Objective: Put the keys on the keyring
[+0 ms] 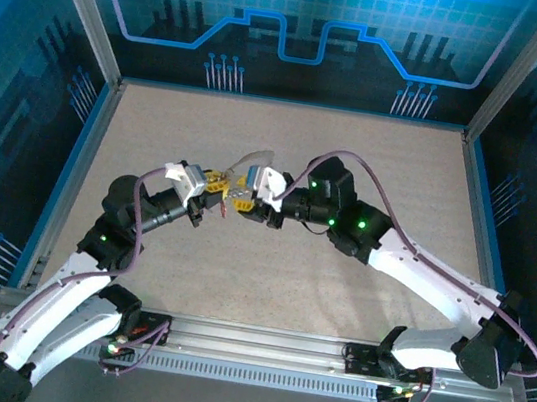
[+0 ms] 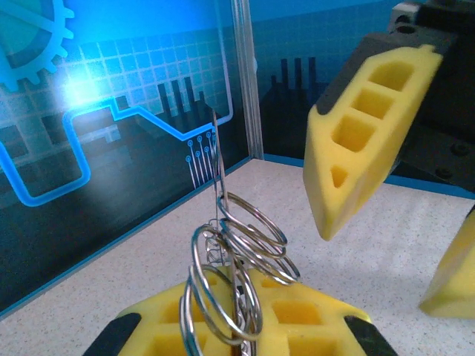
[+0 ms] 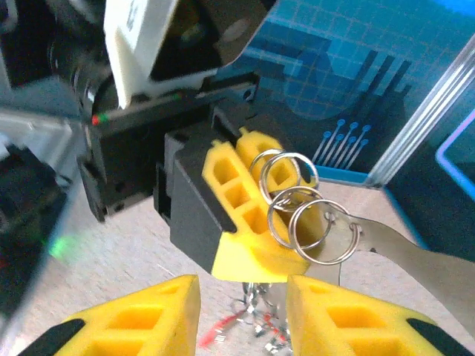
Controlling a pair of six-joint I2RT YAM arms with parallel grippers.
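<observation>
At mid-table (image 1: 266, 282), above the surface, the left gripper (image 1: 220, 191) and right gripper (image 1: 242, 200) meet tip to tip.

Left gripper: fingers (image 3: 236, 194) clenched, grasping the keyring (image 3: 295, 196), which presents as a bunch of linked silvery wire rings. The rings are pinched between the yellow pads near their tips. In the left wrist view they rise from the closed pads and fan upward. A flat silvery blade (image 3: 415, 256) hangs on the outermost ring and extends away to one side.

Right gripper: fingers (image 3: 148, 322) parted with a clear gap between them, nothing grasped and nothing touching either pad. The keyring sits just beyond the right fingertips, roughly in line with the gap but outside it, apart from both pads. In the left wrist view one right finger stands beside and above the rings, the other lower and further off.

Low in the gap between the right fingers is a blurred tangle of silvery chain (image 3: 256, 315) with a red piece (image 3: 223, 330). It hangs above the table.
</observation>
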